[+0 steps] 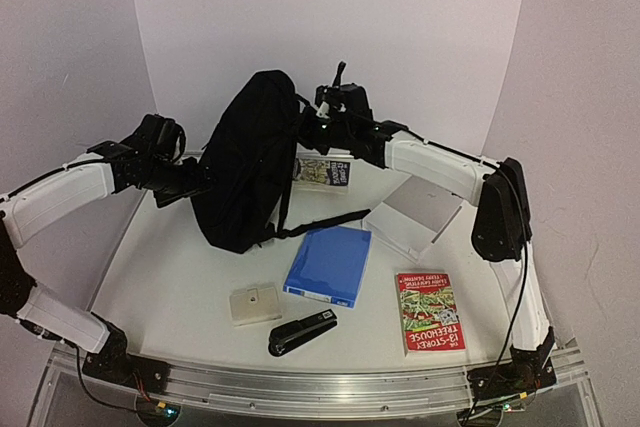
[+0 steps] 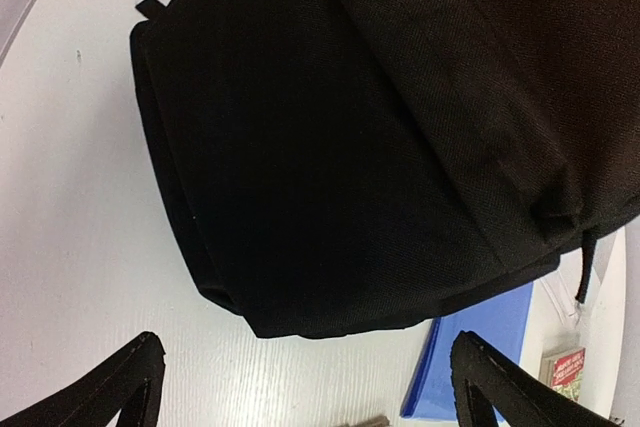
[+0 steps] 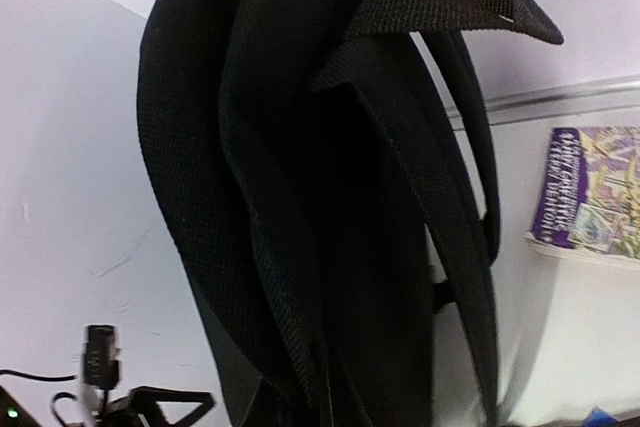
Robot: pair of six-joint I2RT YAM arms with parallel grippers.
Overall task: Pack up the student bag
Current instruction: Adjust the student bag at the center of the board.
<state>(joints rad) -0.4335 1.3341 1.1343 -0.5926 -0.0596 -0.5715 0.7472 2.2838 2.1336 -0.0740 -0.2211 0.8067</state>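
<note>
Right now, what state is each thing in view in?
bag: upright, held at its top; zips can't be read.
right gripper: shut on the bag's top.
left gripper: open, empty, beside the bag.
folder: closed, flat.
red book: closed, cover up.
purple book: flat, partly hidden behind the bag.
stapler: closed, lying flat.
white box: closed, flat.

The backpack [image 1: 245, 162] stands upper centre on the worktop [image 1: 180, 277], a book [image 1: 325, 171] beside it on the right. Below lie a folder [image 1: 328, 264], then a stapler [image 1: 302, 332] with a small box [image 1: 254, 304] to its left. A second book [image 1: 429, 310] lies lower right.
</note>
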